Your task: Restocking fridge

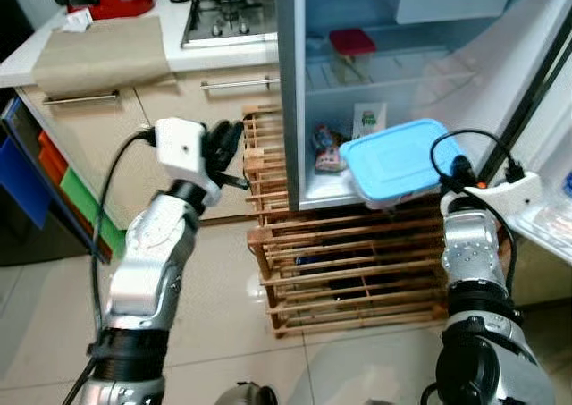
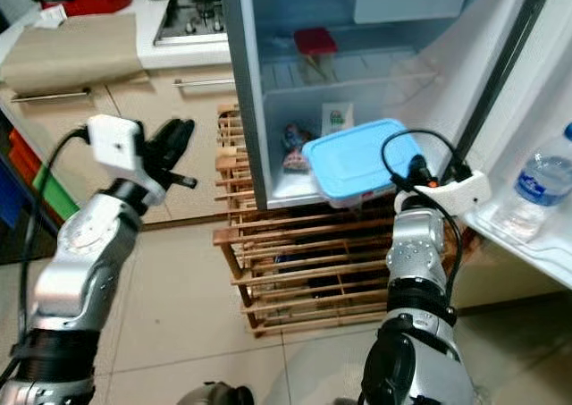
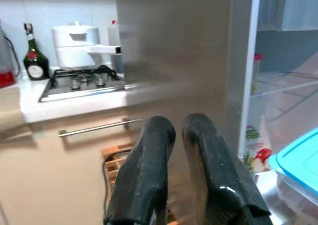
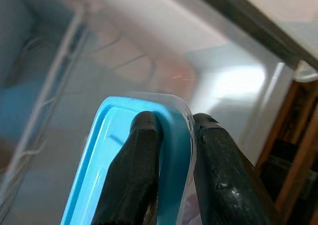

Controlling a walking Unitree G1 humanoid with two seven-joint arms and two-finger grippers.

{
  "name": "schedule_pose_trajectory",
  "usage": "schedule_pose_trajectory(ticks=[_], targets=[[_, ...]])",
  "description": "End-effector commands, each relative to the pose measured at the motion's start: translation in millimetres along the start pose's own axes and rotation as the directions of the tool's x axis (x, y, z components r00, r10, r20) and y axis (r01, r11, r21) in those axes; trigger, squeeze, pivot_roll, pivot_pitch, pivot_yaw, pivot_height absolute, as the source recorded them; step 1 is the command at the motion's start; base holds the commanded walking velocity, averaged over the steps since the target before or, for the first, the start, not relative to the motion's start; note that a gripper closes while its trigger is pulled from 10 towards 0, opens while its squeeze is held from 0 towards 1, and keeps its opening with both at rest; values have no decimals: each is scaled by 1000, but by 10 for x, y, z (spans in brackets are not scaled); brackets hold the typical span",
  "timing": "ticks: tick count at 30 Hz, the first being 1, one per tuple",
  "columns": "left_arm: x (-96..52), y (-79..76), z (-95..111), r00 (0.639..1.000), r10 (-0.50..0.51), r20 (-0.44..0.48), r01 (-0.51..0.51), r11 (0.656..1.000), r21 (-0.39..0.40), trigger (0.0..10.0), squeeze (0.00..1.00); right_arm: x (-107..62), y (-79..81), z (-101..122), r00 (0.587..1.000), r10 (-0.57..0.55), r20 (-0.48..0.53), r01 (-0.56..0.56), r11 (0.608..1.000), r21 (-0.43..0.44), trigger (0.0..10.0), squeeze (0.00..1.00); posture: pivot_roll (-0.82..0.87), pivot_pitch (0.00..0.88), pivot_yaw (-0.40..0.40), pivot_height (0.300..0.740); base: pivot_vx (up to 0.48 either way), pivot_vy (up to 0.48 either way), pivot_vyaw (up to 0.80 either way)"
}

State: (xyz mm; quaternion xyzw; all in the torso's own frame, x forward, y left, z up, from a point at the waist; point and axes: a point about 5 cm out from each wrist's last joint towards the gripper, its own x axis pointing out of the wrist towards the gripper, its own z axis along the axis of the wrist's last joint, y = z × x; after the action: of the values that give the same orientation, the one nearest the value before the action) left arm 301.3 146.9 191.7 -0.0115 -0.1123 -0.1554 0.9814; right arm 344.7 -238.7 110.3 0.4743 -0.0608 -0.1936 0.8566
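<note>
A clear food container with a blue lid (image 1: 399, 162) is held level at the mouth of the open fridge (image 1: 375, 83), just above its bottom shelf. My right gripper (image 4: 171, 150) is shut on the container's near edge, one finger over the lid and one under it. Inside the fridge sit a red-lidded box (image 1: 351, 47) on the upper wire shelf and small packets (image 1: 329, 146) on the lower shelf. My left gripper (image 3: 174, 170) is raised to the left of the fridge side, fingers together and holding nothing.
A wooden slatted rack (image 1: 340, 271) stands on the floor under the fridge opening. The open fridge door (image 2: 536, 199) on the right holds a water bottle (image 2: 534, 186). A counter with a gas hob (image 1: 228, 21), a white pot (image 3: 79, 46) and cupboard drawers (image 1: 98, 119) lies to the left.
</note>
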Motion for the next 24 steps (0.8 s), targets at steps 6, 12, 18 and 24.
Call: schedule_pose_trajectory(ticks=[6, 12, 18, 24], targets=[[-110, 34, 57, 999, -7, -39, 8, 1000, 17, 10000, 0, 57, -16, 33, 998, -46, 47, 43, 997, 66, 0, 0, 70, 180, 155, 740, 0, 0, 0], [-178, 50, 147, 999, -18, -44, 19, 999, 29, 10000, 0, 79, -44, 125, 993, -66, 97, 57, 995, 86, 0, 0, 94, 223, 185, 740, 0, 0, 0], [-229, 71, 223, 997, -32, -68, 35, 999, 41, 10000, 0, 155, 88, 209, 989, -35, 141, 20, 994, 105, 0, 0, 111, 249, 203, 740, 0, 0, 0], [-285, 52, 252, 996, -36, -85, 40, 998, 39, 10000, 0, 198, 234, 188, 991, 1, 134, -17, 993, 116, 0, 0, 130, 268, 207, 740, 0, 0, 0]])
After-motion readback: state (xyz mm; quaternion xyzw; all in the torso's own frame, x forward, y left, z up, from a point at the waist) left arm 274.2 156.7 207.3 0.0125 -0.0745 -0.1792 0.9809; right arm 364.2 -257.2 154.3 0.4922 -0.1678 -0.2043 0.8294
